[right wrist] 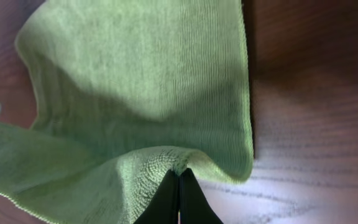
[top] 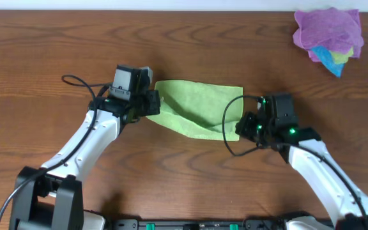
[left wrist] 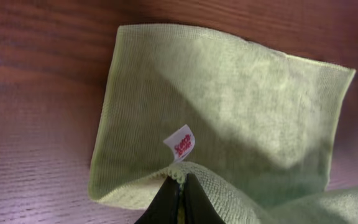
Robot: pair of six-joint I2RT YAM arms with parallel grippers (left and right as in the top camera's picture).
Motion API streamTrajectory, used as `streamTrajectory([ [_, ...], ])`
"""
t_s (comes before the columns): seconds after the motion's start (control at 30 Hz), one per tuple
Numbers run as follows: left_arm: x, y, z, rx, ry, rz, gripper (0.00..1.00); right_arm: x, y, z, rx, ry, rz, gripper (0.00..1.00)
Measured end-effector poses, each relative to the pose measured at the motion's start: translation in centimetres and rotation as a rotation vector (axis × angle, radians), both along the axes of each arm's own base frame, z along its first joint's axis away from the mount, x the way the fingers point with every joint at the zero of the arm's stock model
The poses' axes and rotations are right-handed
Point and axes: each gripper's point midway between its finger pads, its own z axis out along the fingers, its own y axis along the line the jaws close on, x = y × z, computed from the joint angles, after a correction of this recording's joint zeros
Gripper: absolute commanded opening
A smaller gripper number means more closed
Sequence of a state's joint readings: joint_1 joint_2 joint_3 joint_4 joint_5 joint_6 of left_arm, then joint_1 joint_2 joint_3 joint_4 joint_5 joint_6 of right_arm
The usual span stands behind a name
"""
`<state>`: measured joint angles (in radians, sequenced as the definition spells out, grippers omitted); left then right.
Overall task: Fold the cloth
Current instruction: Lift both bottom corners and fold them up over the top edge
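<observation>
Wooden desk (top: 43,38) fills the overhead view. I see both arms reaching in from the near edge: left arm (top: 88,137) angled toward the middle, right arm (top: 318,166) coming in from the near right corner. The cloth (top: 200,105) lies about mid-desk between the two wrists, well apart from every edge. Its far part is flat on the wood, and its near part is raised and draped into a loose fold. A bunched heap of other cloths (top: 328,35) sits at the far right corner, purple on top with blue and a bit of yellow-green showing below, well apart from the work. Left gripper (left wrist: 180,199): jaws pressed together, pinching the cloth's lifted left corner. Right gripper (right wrist: 179,199): jaws likewise closed tight, pinching the cloth's near right corner, with the fabric puckered at the fingertips. Small white tag (left wrist: 179,144) with red print stands just beyond the left pinch point.
</observation>
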<state>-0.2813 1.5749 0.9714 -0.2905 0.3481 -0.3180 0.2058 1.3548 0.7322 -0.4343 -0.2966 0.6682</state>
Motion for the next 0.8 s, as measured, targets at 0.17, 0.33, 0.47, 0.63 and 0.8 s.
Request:
streamTrajectory([
  [0.17,1.2,0.4,-1.3,-0.003,-0.002,0.021,0.06,3.2,-0.2,1.2,0.000,-0.029,-0.018,0.02],
  [0.33,2.6,0.8,-1.6,-0.033,-0.020,0.051,0.06,5.6,-0.2,2.0,-0.010,-0.050,-0.018,0.01],
  [0.47,3.0,1.0,-1.8,-0.036,-0.022,0.058,0.06,6.6,-0.9,1.7,-0.026,-0.050,-0.028,0.02],
  [0.63,4.8,0.4,-0.9,-0.048,-0.045,0.055,0.06,7.3,-2.9,1.4,-0.042,-0.054,-0.065,0.01],
  [0.8,6.6,-0.2,-0.1,-0.062,-0.058,0.048,0.06,7.8,-3.9,1.5,-0.052,-0.074,-0.073,0.01],
])
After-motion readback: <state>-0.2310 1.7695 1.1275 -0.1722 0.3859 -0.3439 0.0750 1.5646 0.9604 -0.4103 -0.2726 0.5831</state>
